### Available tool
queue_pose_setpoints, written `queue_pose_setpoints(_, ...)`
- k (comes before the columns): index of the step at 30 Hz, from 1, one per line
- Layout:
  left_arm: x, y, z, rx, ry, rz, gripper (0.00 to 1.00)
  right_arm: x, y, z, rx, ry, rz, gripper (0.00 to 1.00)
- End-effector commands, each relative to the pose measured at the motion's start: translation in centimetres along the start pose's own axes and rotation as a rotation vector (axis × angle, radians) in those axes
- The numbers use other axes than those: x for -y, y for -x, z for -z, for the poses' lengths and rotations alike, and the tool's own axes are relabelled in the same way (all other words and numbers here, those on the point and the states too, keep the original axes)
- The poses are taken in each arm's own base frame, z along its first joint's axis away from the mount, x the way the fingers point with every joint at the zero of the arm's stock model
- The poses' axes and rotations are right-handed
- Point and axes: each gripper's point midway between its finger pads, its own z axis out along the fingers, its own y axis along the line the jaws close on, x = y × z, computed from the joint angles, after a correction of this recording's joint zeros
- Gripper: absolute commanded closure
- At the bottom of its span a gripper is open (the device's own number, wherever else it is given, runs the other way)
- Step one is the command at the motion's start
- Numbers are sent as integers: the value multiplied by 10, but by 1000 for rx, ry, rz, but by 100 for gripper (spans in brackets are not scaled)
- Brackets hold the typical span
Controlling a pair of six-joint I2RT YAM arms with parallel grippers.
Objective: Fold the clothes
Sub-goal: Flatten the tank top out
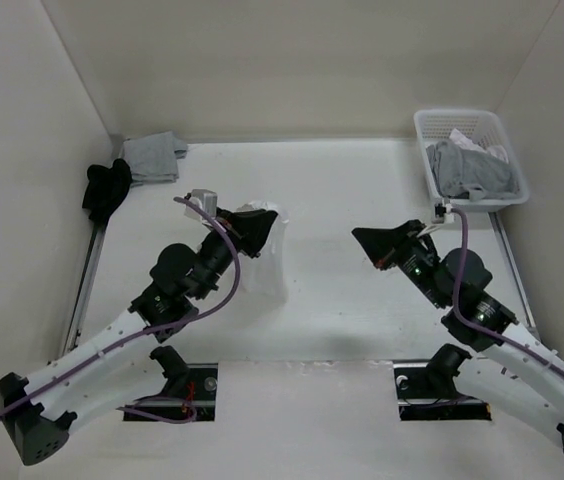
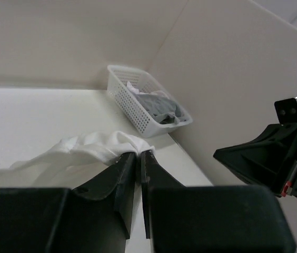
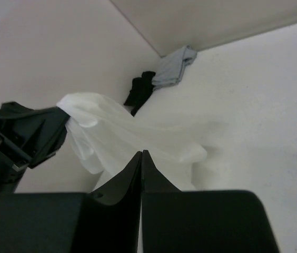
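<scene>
Folding looks barely begun: the white garment (image 1: 265, 262) hangs bunched from the left pincer (image 1: 254, 225), which is clamped on its upper edge. Its lower part drapes onto the surface (image 1: 342, 200) left of centre. The right pincer (image 1: 360, 238) is closed on nothing, well apart from the fabric. No fold shows yet. By my judgement, spreading it flat and every fold are yet to do.

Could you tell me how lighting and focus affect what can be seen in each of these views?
Top view: even, soft light; the white garment nearly merges with the pale table, only faint shadow marking its edge. Left wrist view: the left gripper is dark and soft-focused, the white basket sharper. Right wrist view: the right gripper is an underexposed silhouette; the garment's folds read clearly.
</scene>
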Motion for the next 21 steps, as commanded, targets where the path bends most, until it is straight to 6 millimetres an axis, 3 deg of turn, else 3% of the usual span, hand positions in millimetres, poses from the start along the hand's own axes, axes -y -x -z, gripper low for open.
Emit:
queue_pose_setpoints(1, -32, -31, -18, -97, 88, -85, 94, 51, -63, 4, -139, -217, 32, 96)
queue_pose_setpoints(4, -27, -38, -42, -128, 78, -70, 94, 56, -79, -1, -175, -234, 31, 93)
queue_pose_setpoints(7, -33, -41, -64, -150, 111, -98, 94, 67, -108, -8, -240, -249, 43, 80)
queue_pose_setpoints(9, -65, -47, -87, -163, 188, -103, 94, 79, -128, -13, -274, -268, 42, 67)
queue_pose_setpoints(13, -128, -53, -130, -163, 313, -86, 94, 90, -161, -23, -360, -280, 34, 60)
queue_pose_setpoints(15, -146, -53, -148, -164, 338, -78, 93, 89, -171, -26, -384, -277, 39, 59)
queue_pose_setpoints(16, -155, -52, -160, -165, 352, -63, 90, 89, -179, -27, -404, -275, 44, 59)
queue_pose_setpoints(18, -155, -54, -183, -183, 327, -45, 65, 96, -191, -31, -427, -301, 55, 57)
queue_pose_setpoints(20, -157, -57, -183, -194, 338, -38, 56, 102, -201, -35, -448, -321, 56, 55)
queue_pose_setpoints(21, -161, -58, -177, -192, 357, -34, 55, 106, -207, -38, -460, -335, 61, 54)
